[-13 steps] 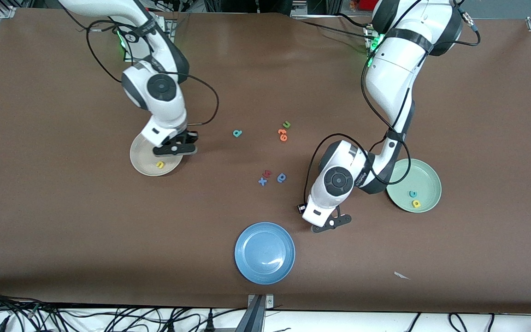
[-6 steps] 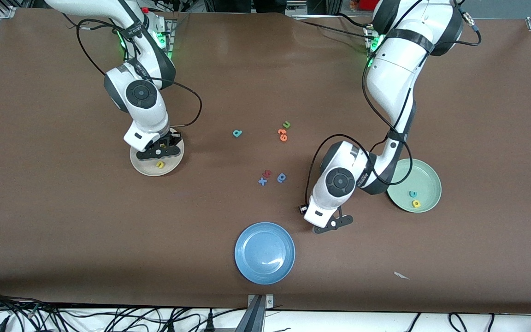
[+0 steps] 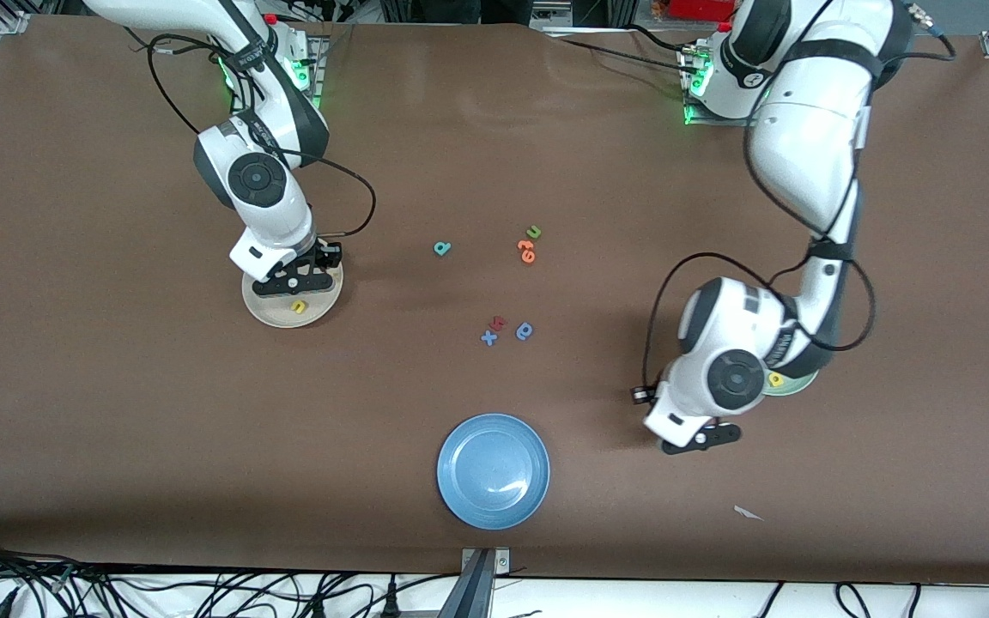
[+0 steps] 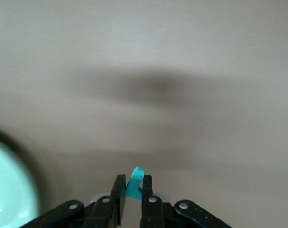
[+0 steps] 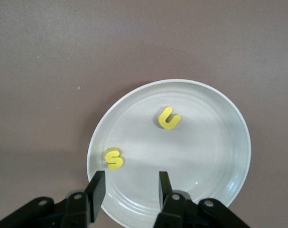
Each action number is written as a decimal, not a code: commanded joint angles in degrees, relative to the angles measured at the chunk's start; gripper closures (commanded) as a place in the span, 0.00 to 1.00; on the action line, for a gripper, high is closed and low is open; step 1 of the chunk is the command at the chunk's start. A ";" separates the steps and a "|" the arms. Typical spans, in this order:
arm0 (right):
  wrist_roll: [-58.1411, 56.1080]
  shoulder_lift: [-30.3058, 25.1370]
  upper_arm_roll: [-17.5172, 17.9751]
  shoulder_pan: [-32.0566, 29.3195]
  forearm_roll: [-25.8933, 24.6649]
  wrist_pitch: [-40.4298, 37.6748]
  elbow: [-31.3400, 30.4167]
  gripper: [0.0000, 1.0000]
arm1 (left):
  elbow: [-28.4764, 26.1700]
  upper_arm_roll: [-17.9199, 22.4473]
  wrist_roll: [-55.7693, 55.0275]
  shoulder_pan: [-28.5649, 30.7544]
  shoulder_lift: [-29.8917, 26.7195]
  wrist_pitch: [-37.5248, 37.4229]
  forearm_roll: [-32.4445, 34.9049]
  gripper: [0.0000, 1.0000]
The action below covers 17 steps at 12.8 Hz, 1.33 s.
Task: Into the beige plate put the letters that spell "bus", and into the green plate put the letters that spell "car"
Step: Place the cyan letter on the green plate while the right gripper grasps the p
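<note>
The right gripper (image 5: pixel 129 190) hangs over the beige plate (image 3: pixel 264 311), which sits toward the right arm's end of the table; its fingers stand parted with nothing between them. In that plate lie the yellow "u" (image 5: pixel 169 118) and the yellow "s" (image 5: pixel 114 158), apart from each other, the "s" close to the plate's rim. The teal "b" (image 3: pixel 442 248) lies on the bare brown table (image 3: pixel 117 412) in its middle part.

The left gripper (image 4: pixel 132 190) is over bare table just beside the green plate (image 4: pixel 8 190), on the side toward the front edge; its fingers are pressed together on a thin teal foam piece (image 4: pixel 135 180), probably the hooked "r", though the wrist view is blurred. The green plate, toward the left arm's end of the table, is mostly covered by the left arm in the front view; the yellow "a" (image 3: pixel 775 378) shows in it.

Near the table's middle lie a green "u" (image 3: pixel 534 232), touching or just beside orange letters (image 3: pixel 526 251), and nearer the front edge a red letter (image 3: pixel 499 323), a blue "x" (image 3: pixel 488 338) and a darker blue round letter (image 3: pixel 524 331). A blue plate (image 3: pixel 460 489) sits by the front edge.
</note>
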 commanded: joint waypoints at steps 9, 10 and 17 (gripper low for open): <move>30.14 11.29 4.80 11.84 0.39 9.78 6.01 0.17 | -27.57 -0.34 28.70 13.90 -19.45 4.11 3.03 0.97; 32.26 13.05 4.71 13.69 0.03 10.57 7.42 0.16 | -32.14 -0.34 28.01 14.25 -21.73 8.40 3.03 0.97; 34.56 17.55 4.10 16.87 -1.46 12.96 9.10 0.15 | -42.82 -0.16 26.16 15.31 -26.41 22.51 3.38 0.00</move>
